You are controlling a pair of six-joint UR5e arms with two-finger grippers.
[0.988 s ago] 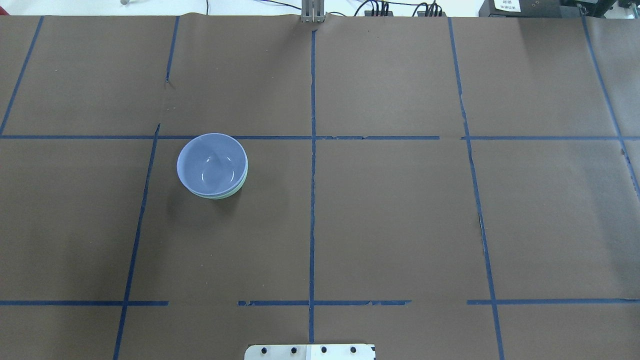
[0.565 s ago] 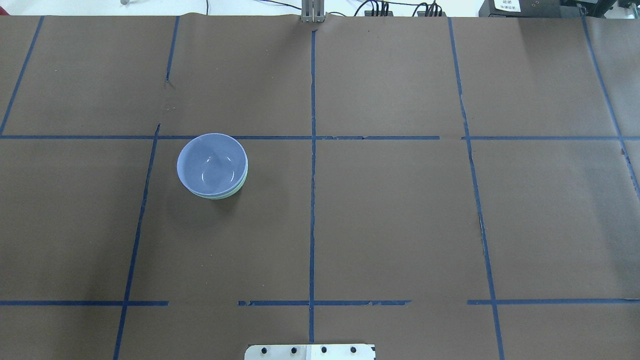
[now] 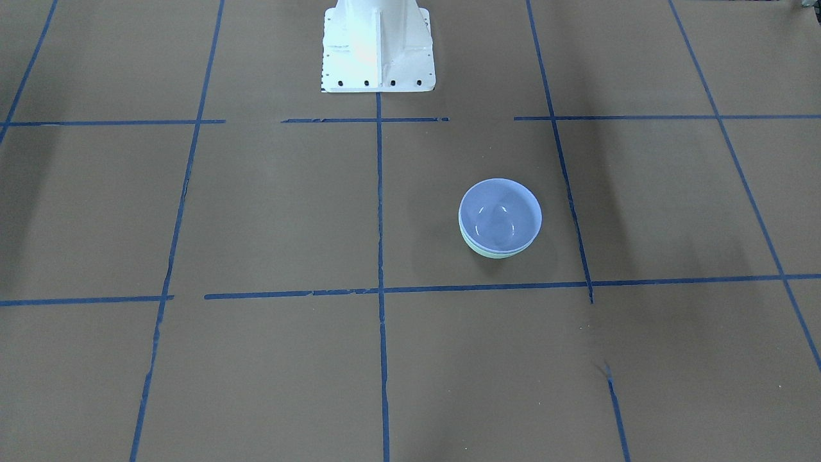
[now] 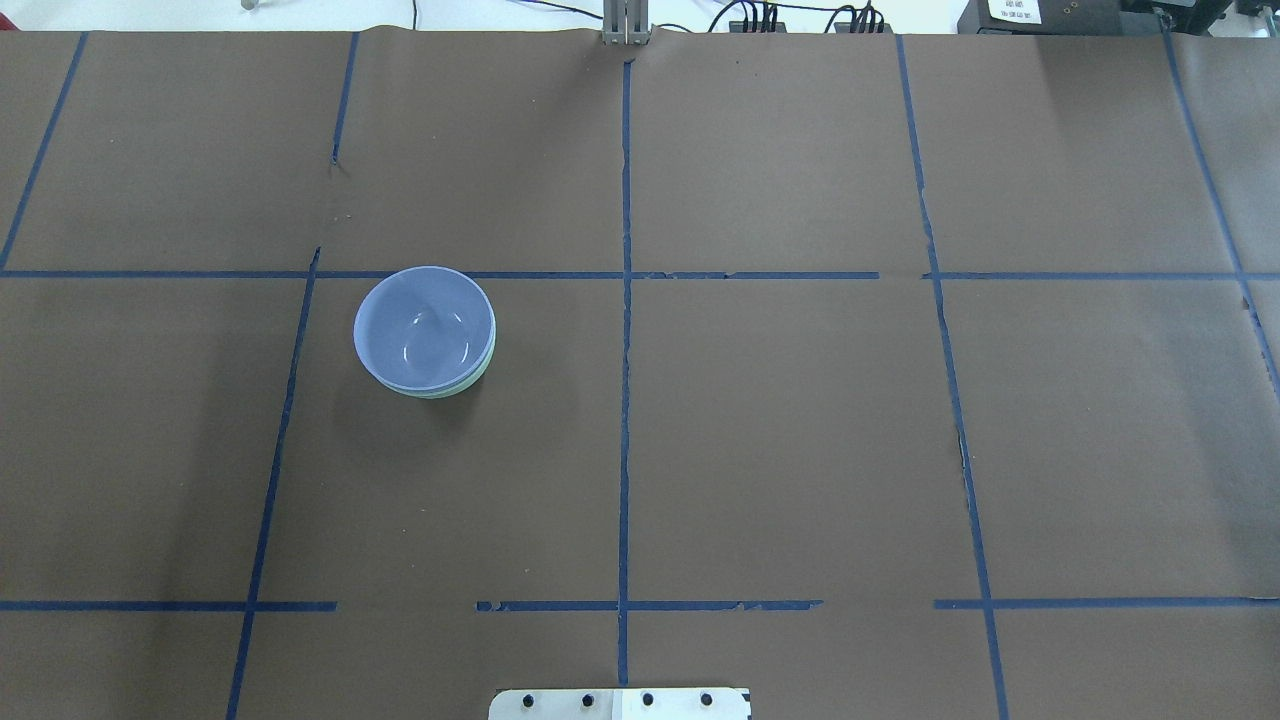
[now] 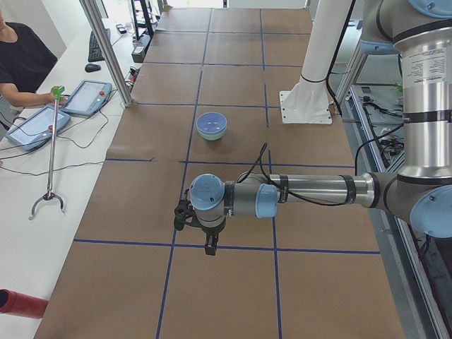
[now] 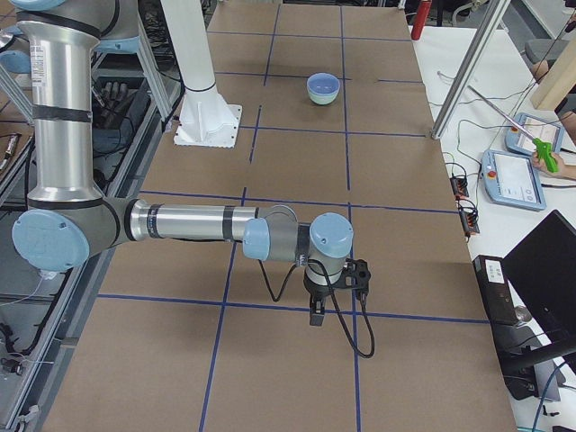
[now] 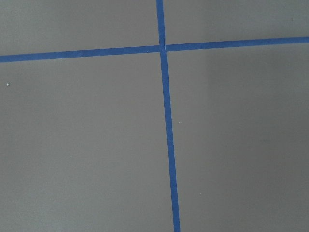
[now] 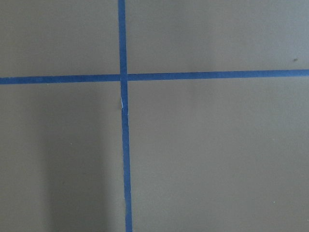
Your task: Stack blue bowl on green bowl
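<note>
The blue bowl (image 4: pixel 424 325) sits nested inside the green bowl (image 4: pixel 458 386), of which only a thin mint rim shows beneath it. The stack stands on the brown table, left of centre in the overhead view and right of centre in the front-facing view (image 3: pixel 500 215). My left gripper (image 5: pixel 210 247) hangs far from the bowls over the table's left end, and I cannot tell whether it is open or shut. My right gripper (image 6: pixel 317 315) hangs over the table's right end, and I cannot tell its state either. Both wrist views show only brown paper and blue tape.
The robot's white base (image 3: pixel 377 45) stands at the table's near-robot edge. Blue tape lines (image 4: pixel 625 330) grid the brown paper. Beside the table's far edge stand metal posts (image 5: pixel 106 49), tablets (image 5: pixel 88 95) and a grabber tool (image 5: pixel 51 155), with an operator there.
</note>
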